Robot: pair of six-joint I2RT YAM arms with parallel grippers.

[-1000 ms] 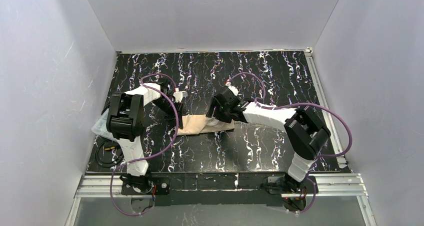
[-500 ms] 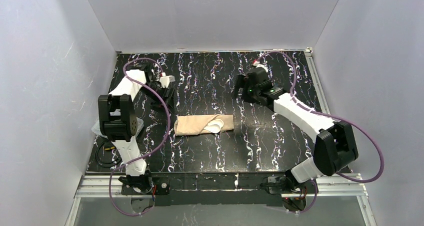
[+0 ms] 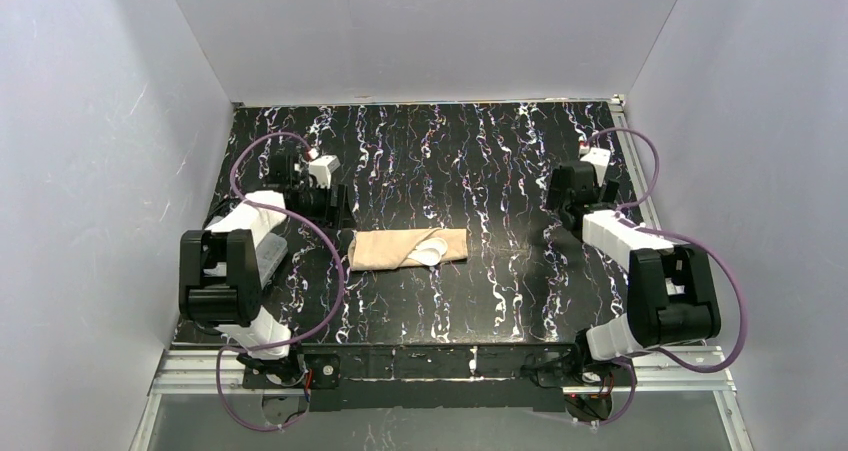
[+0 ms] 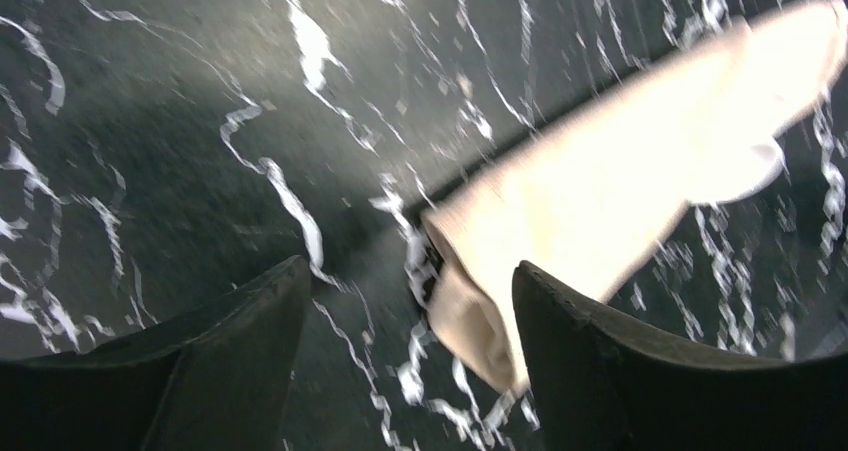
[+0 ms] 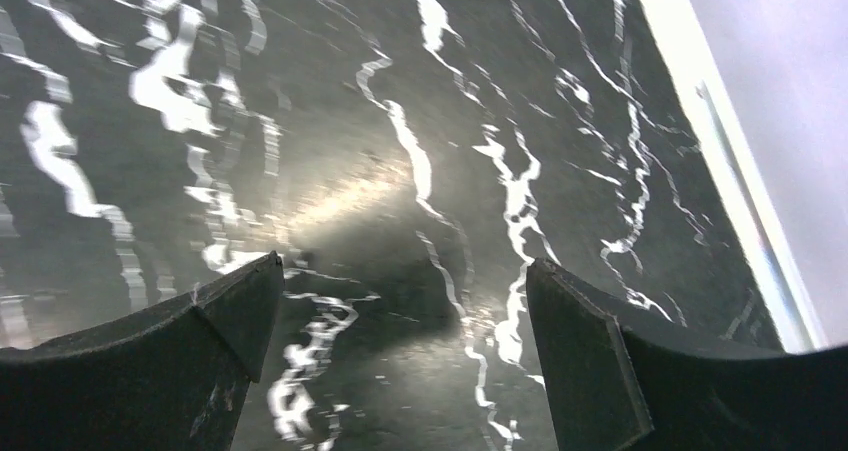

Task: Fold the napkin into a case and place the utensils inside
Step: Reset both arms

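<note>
Top view: the case (image 3: 395,250) lies flat mid-tabletop (image 3: 450,151), a long strip set crosswise. It is just right of the left claw (image 3: 338,207) and well left of the right claw (image 3: 558,219). The utensils (image 3: 432,250) sit in the case's end farthest from the left claw, with their white rounded ends showing. A plastic box (image 3: 270,257) lies on the near side of the left claw, partly hidden by that arm. A dark cable (image 3: 208,309) is coiled nearer still, by the left wall. A metal rail (image 3: 640,186) runs just right of the right claw. There is bare tabletop between the right claw and the case, and more beyond both claws.

Left wrist view, blurry: the left claw (image 4: 410,276) is spread and holds nothing. The case (image 4: 620,186) has its near end just ahead of the right-hand finger (image 4: 620,371) and stretches away from it up-right; whether they touch is unclear. A white bit of the utensils (image 4: 755,166) pokes out at the far end. Dark tabletop (image 4: 150,151) lies ahead of the other finger.

Right wrist view: the right claw (image 5: 405,269) is spread and empty, over bare tabletop (image 5: 330,101). The rail (image 5: 715,141) and the wall (image 5: 790,61) are off to its right.
</note>
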